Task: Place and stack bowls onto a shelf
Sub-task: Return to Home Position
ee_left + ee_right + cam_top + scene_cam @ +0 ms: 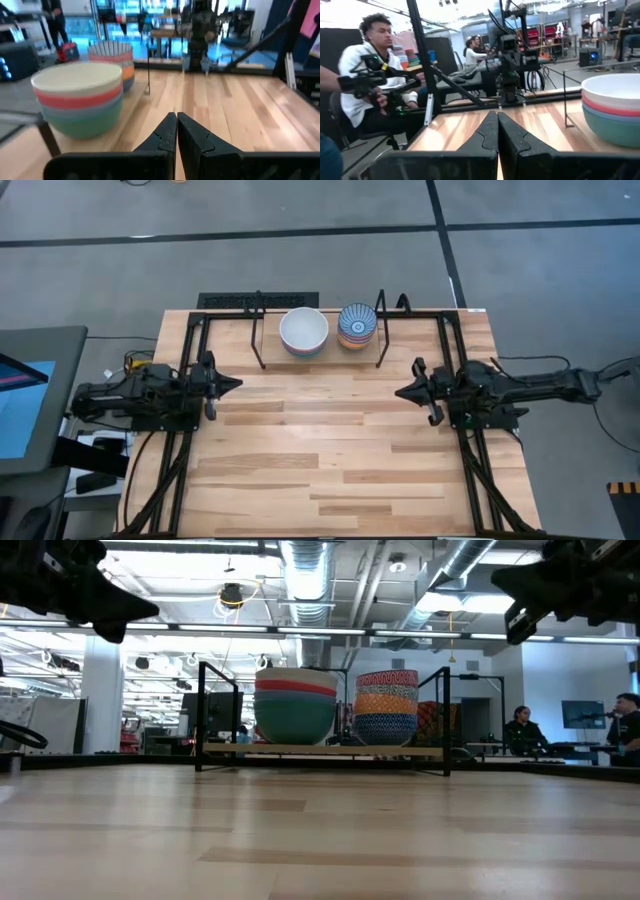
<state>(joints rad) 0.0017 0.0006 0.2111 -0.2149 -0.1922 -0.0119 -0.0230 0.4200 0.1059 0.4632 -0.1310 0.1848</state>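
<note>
Surface: light-wood table (330,470), busy workshop behind.
Shelf (320,750): far table edge, centre.
Bowls: two stacks on the shelf, white-topped stack (304,331) beside patterned stack (357,325).
Left gripper (232,384): in front of the shelf, off its left end; jaws pressed together, empty.
Right gripper (402,392): off the shelf's right end; jaws pressed together, empty.
Handling: I'd guess rigid, slick, chippable; I'd pinch the top bowl's rim.

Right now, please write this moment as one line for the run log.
left gripper: shut, empty, left side | right gripper: shut, empty, right side | shelf: white-topped stack beside patterned-topped stack
</note>
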